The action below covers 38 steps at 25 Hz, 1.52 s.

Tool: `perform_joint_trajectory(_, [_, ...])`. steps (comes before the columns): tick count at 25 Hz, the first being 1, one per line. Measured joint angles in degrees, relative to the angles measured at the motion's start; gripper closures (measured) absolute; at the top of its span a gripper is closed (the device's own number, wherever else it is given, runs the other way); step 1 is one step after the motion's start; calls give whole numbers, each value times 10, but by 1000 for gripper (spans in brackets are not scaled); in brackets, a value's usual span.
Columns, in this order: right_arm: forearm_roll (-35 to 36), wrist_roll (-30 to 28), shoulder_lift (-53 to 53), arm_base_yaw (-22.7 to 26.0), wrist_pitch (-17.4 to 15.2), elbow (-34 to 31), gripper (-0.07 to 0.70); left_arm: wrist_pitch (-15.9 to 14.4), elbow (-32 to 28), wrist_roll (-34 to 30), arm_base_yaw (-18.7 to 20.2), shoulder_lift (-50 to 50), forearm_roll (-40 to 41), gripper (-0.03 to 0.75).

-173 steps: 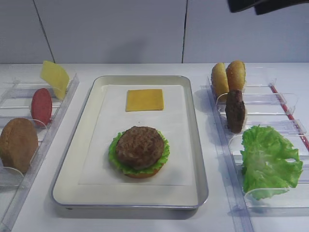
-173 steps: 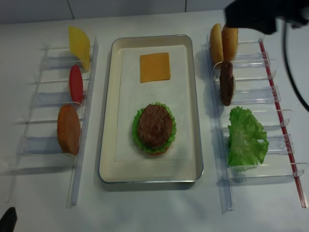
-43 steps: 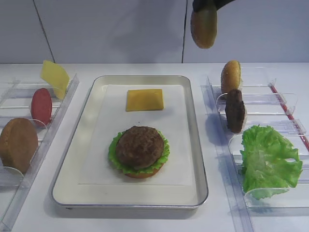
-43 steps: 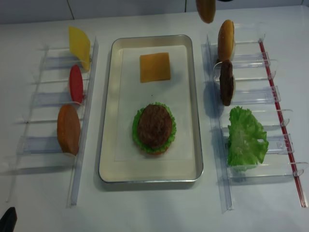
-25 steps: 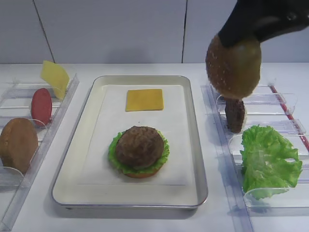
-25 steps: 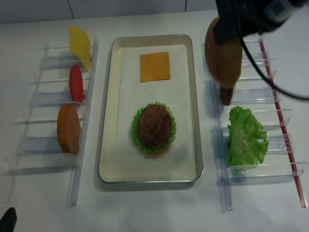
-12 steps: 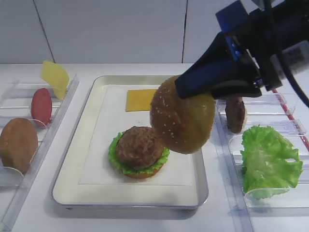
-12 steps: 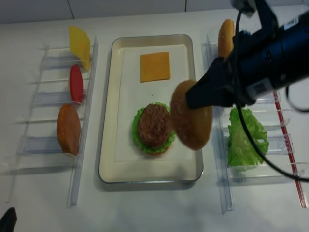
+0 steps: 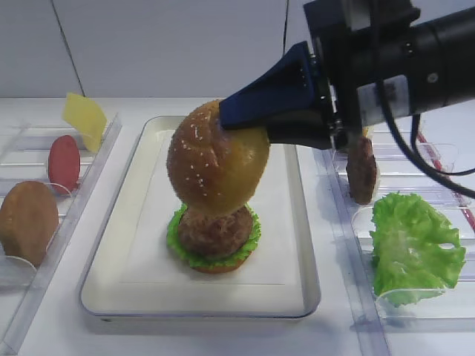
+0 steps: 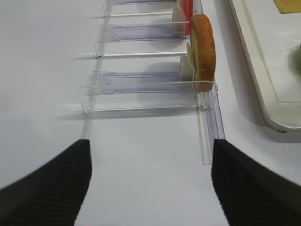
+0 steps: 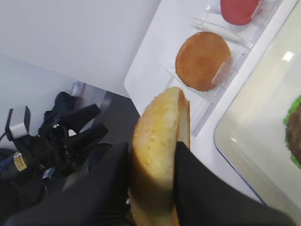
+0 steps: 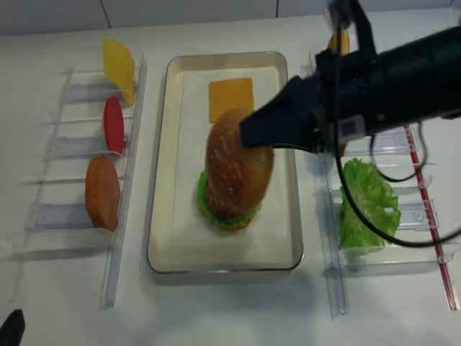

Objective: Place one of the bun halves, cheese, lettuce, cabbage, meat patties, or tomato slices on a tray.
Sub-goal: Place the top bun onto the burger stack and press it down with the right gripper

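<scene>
Bun top (image 9: 215, 165) sits pinched edge-on in the right hand (image 9: 256, 126), tilted, just above the stack in the tray (image 9: 306, 245); can't tell if it touches the patty. Dome is glossy golden-brown with pale sesame seeds; right wrist view shows its pale cut face between the fingers (image 11: 106, 183).

Tray: white liner, stack of bun base, lettuce (image 9: 180, 241), patty (image 9: 215, 230); orange cheese slice (image 12: 230, 97) at the far end.

Left rack (image 12: 122, 180): pale yellow cheese (image 9: 84, 119), tomato slice (image 9: 64, 162), matte brown bun (image 9: 27, 222), all standing on edge.

Right rack (image 9: 349, 245): a second patty (image 9: 361, 170) upright, loose lettuce leaf (image 9: 414, 248), another bun (image 12: 336, 43) mostly hidden behind the arm.

Left hand (image 10: 149, 181): jaws wide apart, holding nothing, over bare table (image 10: 141, 155) near the left rack.

White label on the right arm, text unreadable.
</scene>
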<state>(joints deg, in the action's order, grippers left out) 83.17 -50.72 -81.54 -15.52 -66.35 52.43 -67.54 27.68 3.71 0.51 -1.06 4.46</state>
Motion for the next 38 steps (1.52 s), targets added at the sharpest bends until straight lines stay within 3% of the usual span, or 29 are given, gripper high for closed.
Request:
perform_joint_trajectory(4, [62, -51, -69, 0, -10, 0, 407, 0, 0, 0, 0, 0, 0, 185])
perform_joint_trajectory(17, [121, -97, -205, 0, 0, 0, 409, 0, 0, 0, 0, 0, 0, 186])
perform_joint_trajectory(38, [155, -107, -278, 0, 3, 0, 410, 0, 0, 0, 0, 0, 0, 185])
